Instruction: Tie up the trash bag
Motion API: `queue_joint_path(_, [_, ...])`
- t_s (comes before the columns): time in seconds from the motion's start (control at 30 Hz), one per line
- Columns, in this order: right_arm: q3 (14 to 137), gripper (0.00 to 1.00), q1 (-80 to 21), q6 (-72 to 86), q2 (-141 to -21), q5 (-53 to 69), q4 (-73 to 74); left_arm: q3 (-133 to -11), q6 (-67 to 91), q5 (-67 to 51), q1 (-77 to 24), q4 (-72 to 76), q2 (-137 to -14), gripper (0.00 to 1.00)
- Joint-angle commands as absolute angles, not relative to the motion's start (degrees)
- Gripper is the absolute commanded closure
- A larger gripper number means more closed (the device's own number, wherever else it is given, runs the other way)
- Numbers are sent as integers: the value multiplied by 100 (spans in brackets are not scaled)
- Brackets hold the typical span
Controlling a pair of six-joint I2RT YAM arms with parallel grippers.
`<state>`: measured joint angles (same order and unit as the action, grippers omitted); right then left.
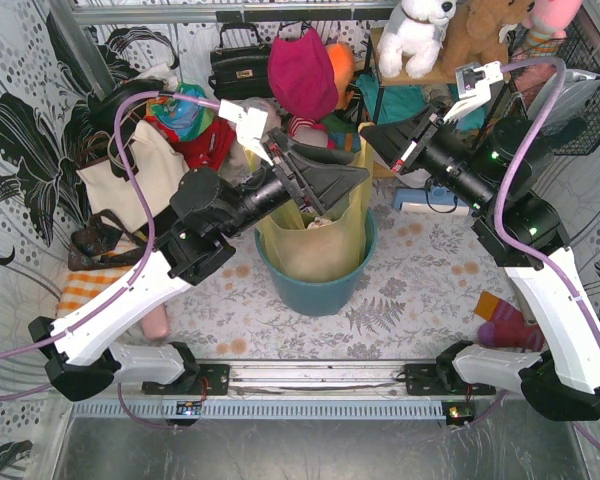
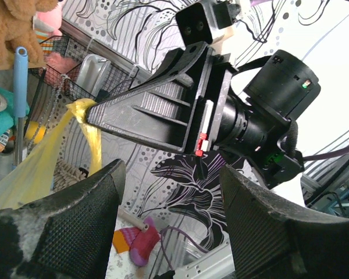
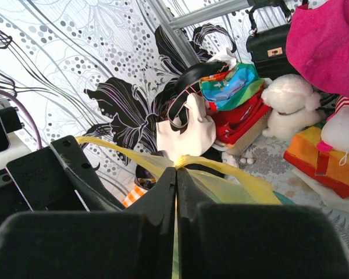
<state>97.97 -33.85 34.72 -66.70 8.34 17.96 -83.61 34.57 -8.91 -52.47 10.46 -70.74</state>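
Observation:
The yellow trash bag (image 1: 315,235) stands in the round teal bin (image 1: 315,290) at the table's middle, with crumpled paper showing inside. My right gripper (image 1: 368,133) is above the bag's right rim, shut on a stretched top end of the bag (image 3: 238,180). The pinch shows at its fingertips (image 3: 177,171). My left gripper (image 1: 342,185) is open and empty over the bag's mouth. Its wrist view looks between its own fingers (image 2: 171,174) at the right gripper (image 2: 90,116), which holds the yellow end (image 2: 93,139) taut. The bag's other top end is not clearly visible.
A cream canvas tote (image 1: 130,175) lies at the back left. A black handbag (image 1: 240,65), a pink bag (image 1: 302,70) and plush toys (image 1: 415,35) line the back. A pink and orange sock (image 1: 505,325) lies at the right, an orange checked cloth (image 1: 80,290) at the left.

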Motion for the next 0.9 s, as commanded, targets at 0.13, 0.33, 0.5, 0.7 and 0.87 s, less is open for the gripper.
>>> queue_joint_path(0.13, [10137, 100, -3394, 3308, -6645, 980, 1701, -8438, 1944, -868, -5282, 1152, -7124, 23])
queue_joint_path(0.33, [10403, 100, -3393, 3206, -6686, 1137, 2025, -7918, 782, -1095, -5282, 1617, -6937, 23])
queue_joint_path(0.5, [10568, 100, -3393, 3168, -6704, 1319, 2243, -7573, 271, -1245, -5278, 2007, -6851, 22])
queue_joint_path(0.7, [10500, 100, -3396, 3147, -6638, 1742, 2248, -7475, -83, -1151, -5274, 2310, -7006, 22])
queue_joint_path(0.87, [10396, 100, -3395, 3133, -6543, 1922, 2216, -7576, -300, -1143, -5273, 2472, -7111, 22])
